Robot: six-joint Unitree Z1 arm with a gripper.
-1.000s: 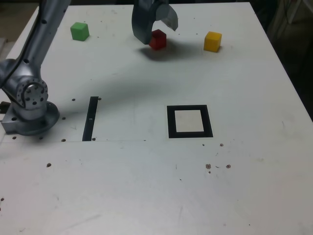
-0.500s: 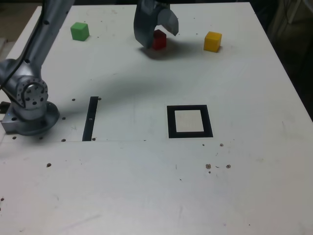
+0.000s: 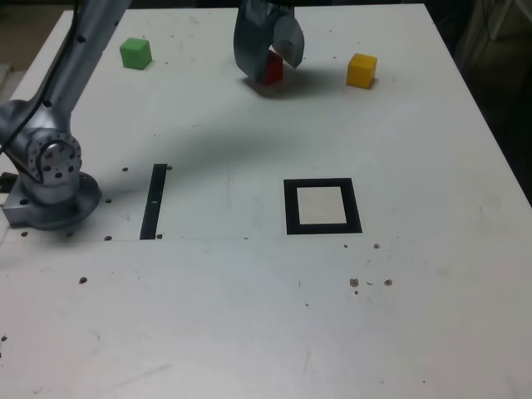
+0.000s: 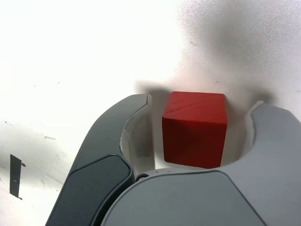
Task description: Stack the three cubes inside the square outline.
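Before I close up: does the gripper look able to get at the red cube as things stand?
Likely yes. The gripper is open around the red cube, with a gap on each side and nothing between jaws and cube.
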